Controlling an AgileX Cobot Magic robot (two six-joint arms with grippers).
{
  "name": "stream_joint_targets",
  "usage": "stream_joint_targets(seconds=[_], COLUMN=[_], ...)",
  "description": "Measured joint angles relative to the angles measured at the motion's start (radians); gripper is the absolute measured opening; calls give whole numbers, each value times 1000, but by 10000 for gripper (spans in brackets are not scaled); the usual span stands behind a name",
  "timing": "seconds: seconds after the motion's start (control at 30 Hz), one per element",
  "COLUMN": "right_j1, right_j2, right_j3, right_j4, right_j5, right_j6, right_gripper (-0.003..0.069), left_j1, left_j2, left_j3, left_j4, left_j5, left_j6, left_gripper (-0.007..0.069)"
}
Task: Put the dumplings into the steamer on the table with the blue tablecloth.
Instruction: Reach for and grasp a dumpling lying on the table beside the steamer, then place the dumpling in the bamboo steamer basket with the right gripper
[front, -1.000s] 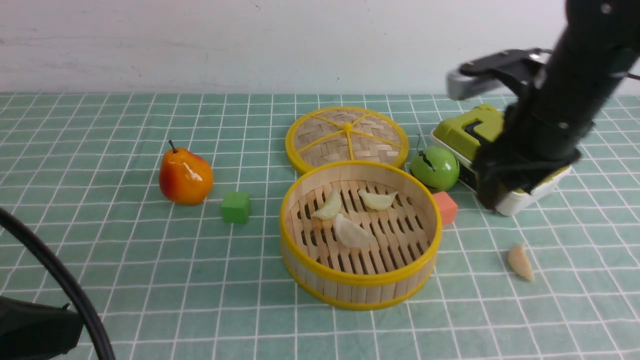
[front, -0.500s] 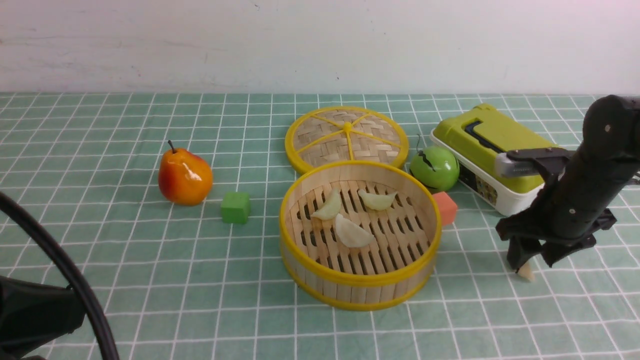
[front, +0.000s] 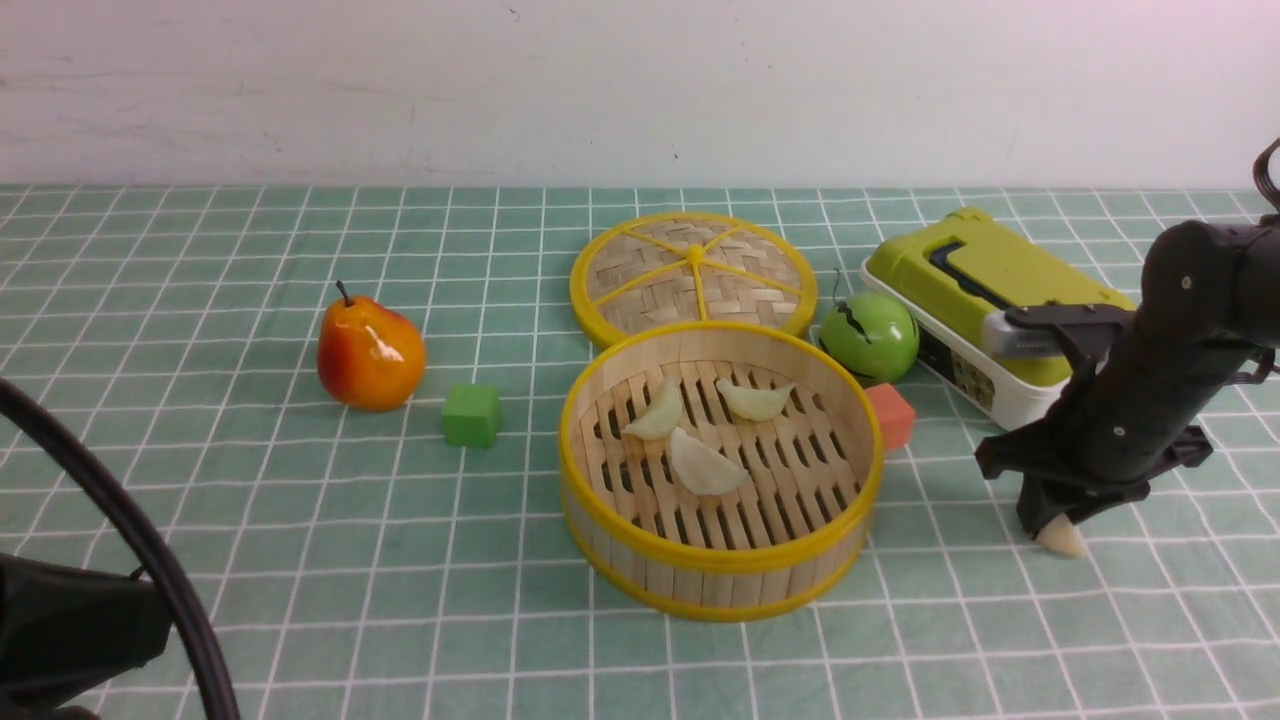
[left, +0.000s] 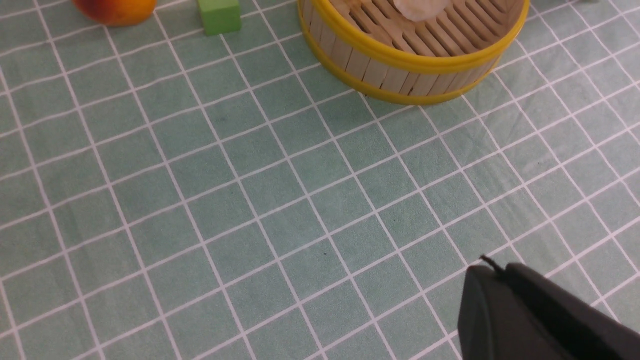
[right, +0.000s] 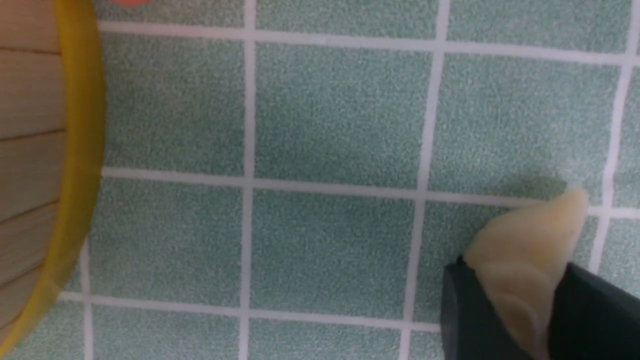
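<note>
The last dumpling (right: 530, 235) lies on the desk (front: 400, 600), right of the steamer (front: 722, 560), clasped in the right gripper (right: 515, 300)'s jaws. It looks light, softish, perhaps slippery; its thick middle seems the best hold. Half a second ago it sat less turned. The left gripper (left: 492, 267)'s jaws: nearly shut, holding nothing.

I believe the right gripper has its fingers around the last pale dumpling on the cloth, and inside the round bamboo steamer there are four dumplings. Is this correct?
Not quite: the front view shows three pale crescent-shaped dumplings inside the round bamboo steamer with yellow rims, not four. The rest is right.
</note>
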Motion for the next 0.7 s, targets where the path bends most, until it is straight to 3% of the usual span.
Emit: stream_joint_targets(seconds=[0.3, 0.5, 0.7], right_j1=[27, 241, 390], right_j2=[-40, -110, -29], right_j3=[-98, -302, -330], right_j4=[35, 147, 134], right_j5=[157, 202, 124], right_j6=[-76, -182, -228], right_gripper=[167, 167, 167], left_j1=[0, 0, 0], left_j2=[0, 0, 0], left_j3=[0, 0, 0], left_j4=[0, 2, 2], left_j5=[1, -2, 1], left_j6=[0, 1, 1], left_gripper=[22, 27, 31])
